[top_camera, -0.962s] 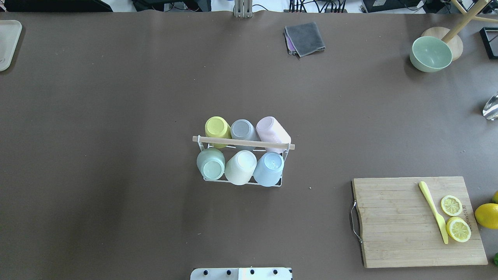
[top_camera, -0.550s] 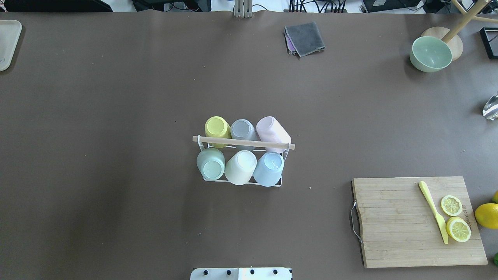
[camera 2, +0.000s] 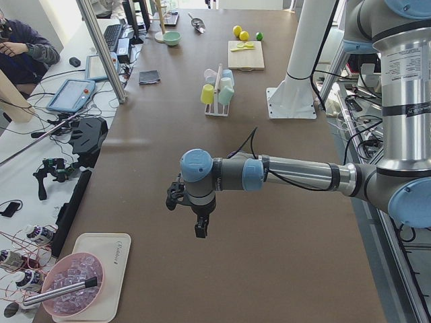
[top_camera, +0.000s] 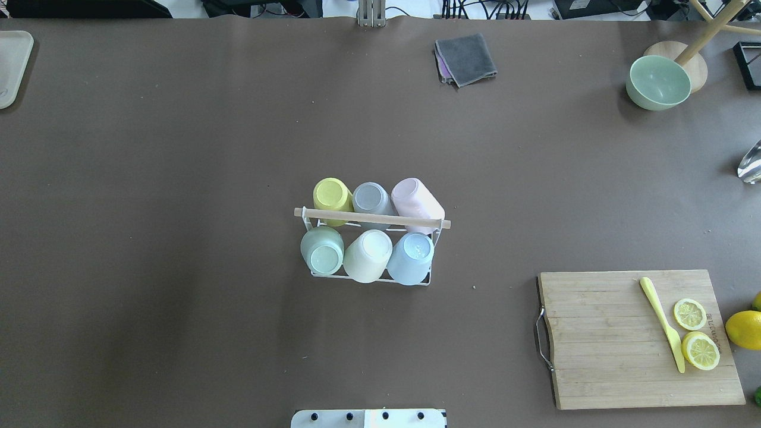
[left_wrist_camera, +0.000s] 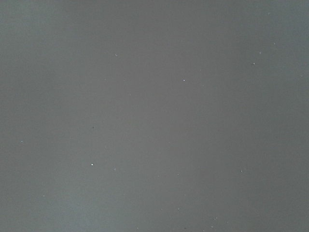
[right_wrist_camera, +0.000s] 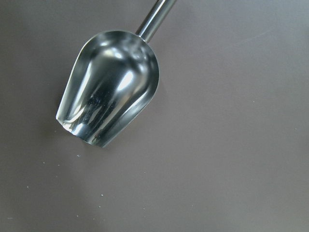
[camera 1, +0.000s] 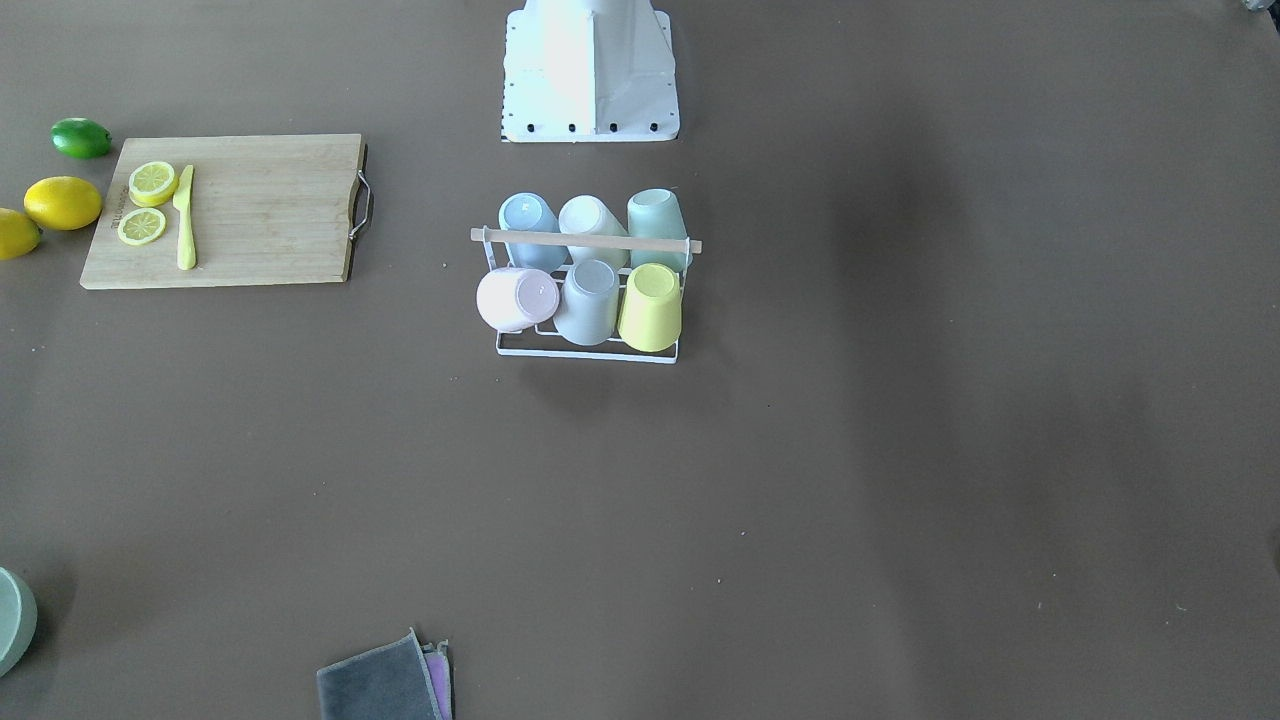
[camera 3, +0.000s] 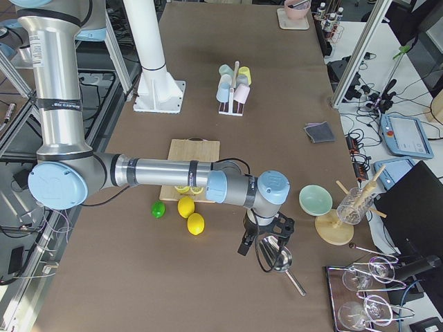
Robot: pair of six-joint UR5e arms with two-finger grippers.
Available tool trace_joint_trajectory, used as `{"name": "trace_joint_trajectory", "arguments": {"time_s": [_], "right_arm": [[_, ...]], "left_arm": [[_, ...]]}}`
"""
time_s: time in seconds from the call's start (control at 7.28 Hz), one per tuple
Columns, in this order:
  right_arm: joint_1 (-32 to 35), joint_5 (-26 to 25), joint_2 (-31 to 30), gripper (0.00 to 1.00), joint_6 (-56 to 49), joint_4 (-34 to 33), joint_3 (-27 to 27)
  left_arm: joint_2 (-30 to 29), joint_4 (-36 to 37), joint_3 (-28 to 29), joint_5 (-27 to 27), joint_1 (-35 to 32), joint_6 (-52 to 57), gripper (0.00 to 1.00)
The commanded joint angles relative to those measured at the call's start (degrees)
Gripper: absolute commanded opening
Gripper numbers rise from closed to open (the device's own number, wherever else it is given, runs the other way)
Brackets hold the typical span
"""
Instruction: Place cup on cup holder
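The cup holder (top_camera: 371, 218), a white wire rack with a wooden rod across its top, stands mid-table; it also shows in the front-facing view (camera 1: 585, 241). Six cups hang upside down on its prongs: yellow (top_camera: 332, 195), grey (top_camera: 370, 198), pink (top_camera: 416, 202), green (top_camera: 321, 249), cream (top_camera: 367, 255) and blue (top_camera: 411, 257). My left gripper (camera 2: 190, 215) hovers over bare table far toward the left end. My right gripper (camera 3: 261, 238) hovers over a metal scoop (right_wrist_camera: 108, 87) at the right end. I cannot tell whether either gripper is open or shut.
A wooden cutting board (top_camera: 594, 356) with lemon slices and a yellow knife (top_camera: 661, 331) lies at the near right, with a whole lemon (top_camera: 743, 330) beside it. A green bowl (top_camera: 657, 82) and a grey cloth (top_camera: 465, 58) lie at the far side. A tray (top_camera: 12, 65) sits at the far left.
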Motion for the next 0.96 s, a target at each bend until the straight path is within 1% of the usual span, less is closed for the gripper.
{"name": "trace_joint_trajectory", "arguments": {"time_s": [0.0, 0.55, 0.82], "right_arm": [[0.14, -0.04, -0.07, 1.0, 0.0, 0.08, 0.06], [0.4, 0.75, -0.07, 1.0, 0.0, 0.17, -0.03], [1.71, 1.1, -0.16, 1.0, 0.0, 0.34, -0.03]], "left_arm": [[0.0, 0.04, 0.17, 0.0, 0.0, 0.0, 0.98], [0.0, -0.05, 0.43, 0.0, 0.0, 0.0, 0.98], [0.0, -0.05, 0.52, 0.0, 0.0, 0.0, 0.98]]}}
